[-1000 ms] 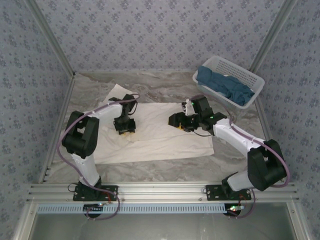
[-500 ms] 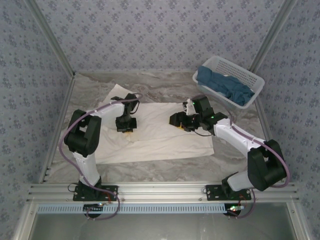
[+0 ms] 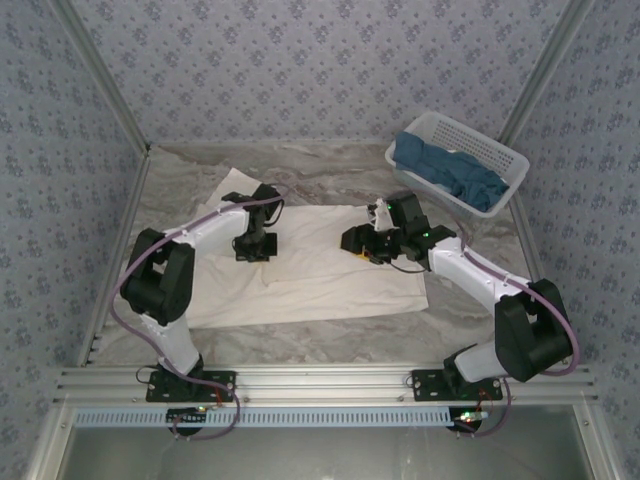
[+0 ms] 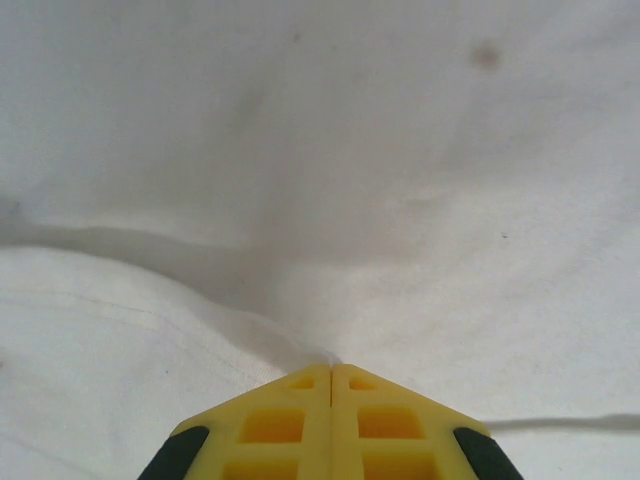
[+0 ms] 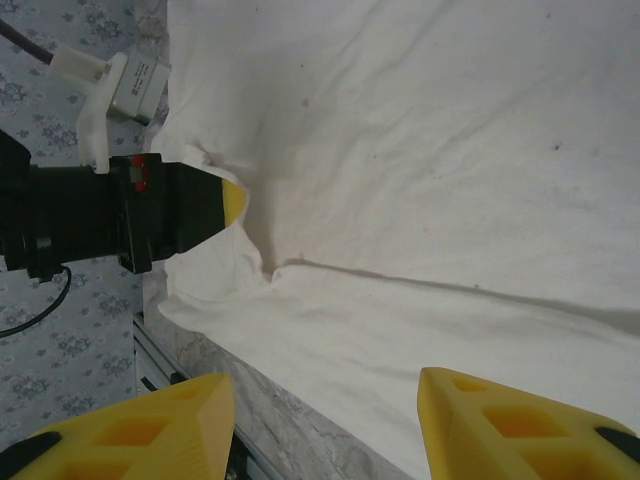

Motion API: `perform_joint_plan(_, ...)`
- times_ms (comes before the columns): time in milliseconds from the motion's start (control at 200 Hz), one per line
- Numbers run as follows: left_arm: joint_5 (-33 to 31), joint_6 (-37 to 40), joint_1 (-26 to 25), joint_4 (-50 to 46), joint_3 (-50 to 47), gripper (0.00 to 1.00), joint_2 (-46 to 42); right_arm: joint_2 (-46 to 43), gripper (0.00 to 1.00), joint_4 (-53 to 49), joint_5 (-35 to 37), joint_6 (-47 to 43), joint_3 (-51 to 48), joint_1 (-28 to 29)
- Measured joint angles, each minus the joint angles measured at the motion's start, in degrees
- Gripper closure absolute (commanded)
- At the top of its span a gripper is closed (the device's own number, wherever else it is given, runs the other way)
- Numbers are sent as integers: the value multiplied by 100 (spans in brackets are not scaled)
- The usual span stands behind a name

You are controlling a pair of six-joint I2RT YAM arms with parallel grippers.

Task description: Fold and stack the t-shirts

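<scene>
right now i see the cream shirt (image 3: 320,270) spread mostly flat over the middle of the desk (image 3: 330,335). one flap reaches up toward the far left corner, and the shirt's near edge lies well back from the desk's near edge. small dark specks dot the cloth in the wrist views.

my left gripper (image 4: 331,368) is down on the left half of the shirt. its yellow fingers (image 4: 270,425) are pressed together, with no gap between them. a raised ridge of cloth runs straight into the tips, so i read it as pinched on a fold of the cream shirt. from the right wrist camera i can see the same yellow tip buried in bunched cloth at the shirt's edge, and a crease runs out from it across the fabric.

my right gripper (image 5: 320,398) hangs over the right half of the shirt, toward its far edge. its two yellow fingers are spread wide apart with nothing between them. under it i see smooth cloth, the shirt's border and a strip of bare desk. i cannot tell from these views whether the fingers touch the cloth.

the teal shirts (image 3: 450,175) sit crumpled together in the white basket (image 3: 468,133) at the far right corner of the desk, well apart from both grippers. part of the teal cloth drapes over the basket's left rim.
</scene>
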Motion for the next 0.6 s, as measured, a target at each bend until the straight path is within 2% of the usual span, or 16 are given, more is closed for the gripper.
perform_joint_plan(390, 24, 63, -94, 63, 2, 100, 35, 0, 47, -4, -26, 0, -31, -26)
perform_joint_plan(430, 22, 68, -101, 83, 2, 88, 50, 0, 47, -9, -24, 0, -46, -28)
perform_joint_plan(500, 0, 107, -111, 105, 2, 60, 101, -2, 46, -35, 11, 0, -72, -50)
perform_joint_plan(550, -39, 103, -111, 109, 2, 49, 127, -9, 46, -157, 131, -2, -81, -83)
perform_joint_plan(600, -122, 59, -111, 96, 2, 46, 129, -42, 48, -345, 330, 0, -87, -146)
